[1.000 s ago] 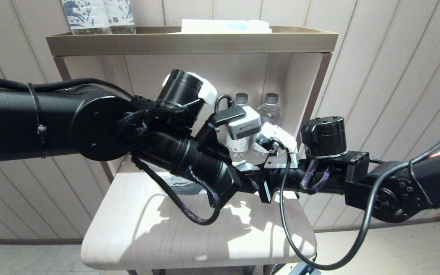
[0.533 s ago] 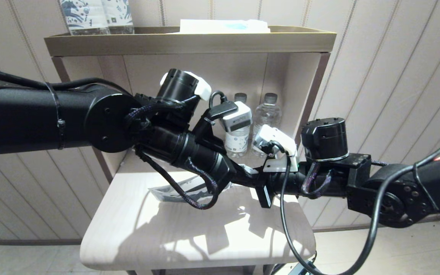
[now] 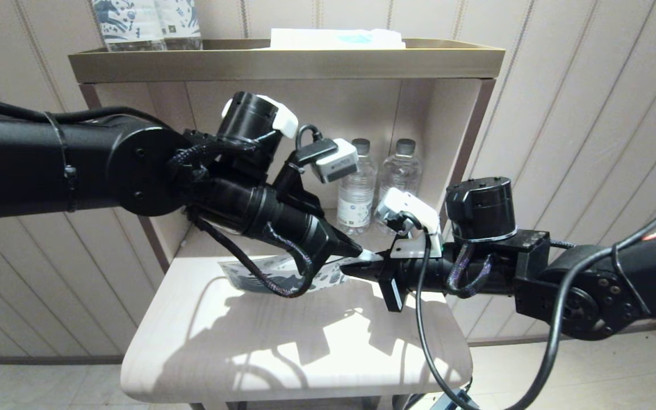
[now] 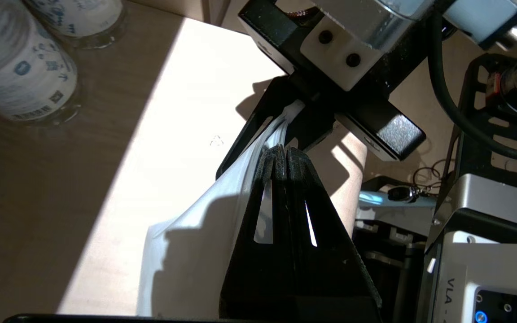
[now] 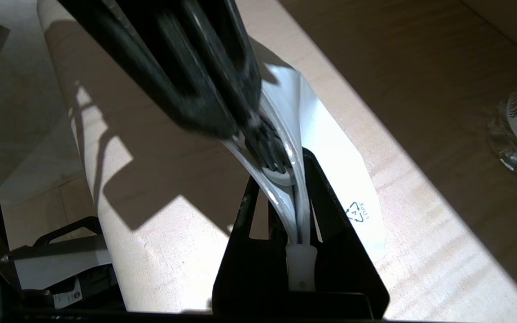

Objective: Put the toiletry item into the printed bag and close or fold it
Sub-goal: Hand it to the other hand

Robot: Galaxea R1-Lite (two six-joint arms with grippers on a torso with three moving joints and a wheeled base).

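My left gripper (image 3: 355, 250) and right gripper (image 3: 346, 272) meet tip to tip above the small table (image 3: 294, 353). The printed bag (image 3: 323, 278), white with blue doodles, hangs from the right gripper, whose jaws are shut on its edge; the rest sags toward the tabletop (image 4: 186, 251). In the right wrist view the right gripper (image 5: 285, 179) is shut on the bag's edge (image 5: 301, 264). The left gripper's dark fingertips sit between the white layers at the bag's (image 5: 343, 179) mouth.
Two clear water bottles (image 3: 355, 193) (image 3: 399, 171) stand at the back of the table, inside the shelf niche. On the shelf top (image 3: 282, 60) stand blue-and-white printed packs (image 3: 134, 23) and a flat white item (image 3: 333, 39). The table's front half is bare.
My left arm has risen and drawn back to the left, so more of the bag shows. The right gripper has hardly moved.
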